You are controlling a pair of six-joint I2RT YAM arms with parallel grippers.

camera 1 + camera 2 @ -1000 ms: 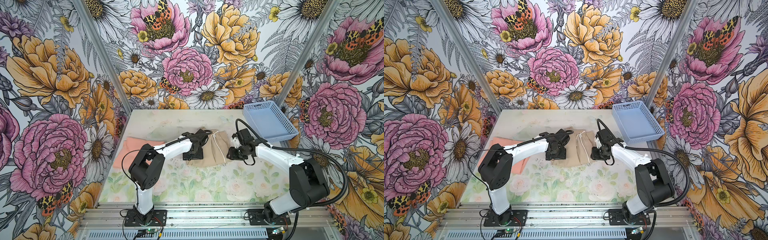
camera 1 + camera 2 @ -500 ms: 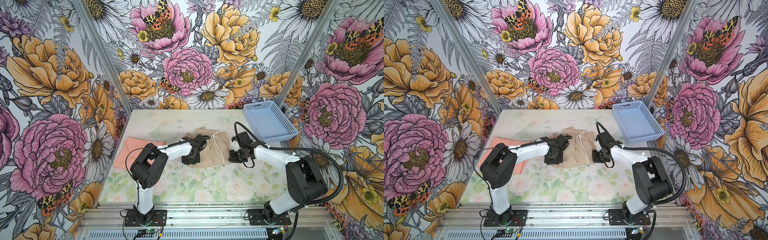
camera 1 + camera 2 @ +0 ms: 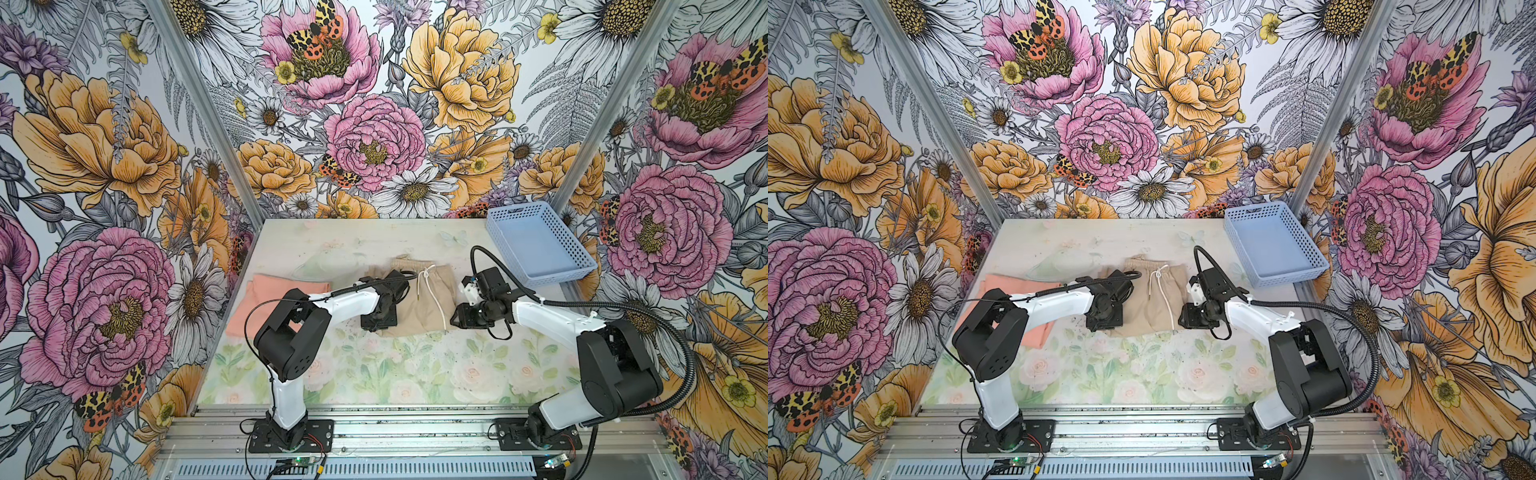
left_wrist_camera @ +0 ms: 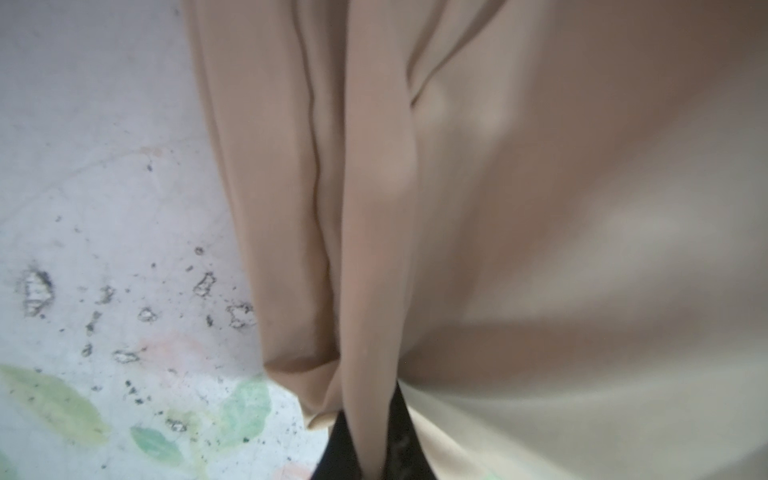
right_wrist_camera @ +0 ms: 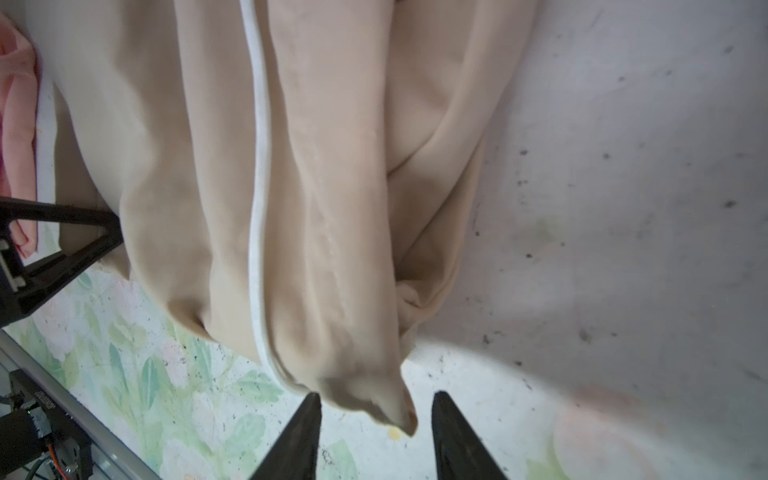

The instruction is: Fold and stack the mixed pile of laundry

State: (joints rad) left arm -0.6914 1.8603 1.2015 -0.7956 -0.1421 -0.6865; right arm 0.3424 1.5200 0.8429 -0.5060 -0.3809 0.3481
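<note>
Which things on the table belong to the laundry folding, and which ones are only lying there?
Belong to the job:
- beige garment
- pink garment

Only lying there:
- blue basket

**Beige-tan soft fabric garment**: is held by my left gripper at mid-table, its gathered waistband toward the far edge. Its white drawstring trails down the front to the near hem, and both near corners are bunched into lengthwise ridges.

**Peach-pink folded T-shirt**: lies flat at the table's left edge, apart from the beige garment.
</note>
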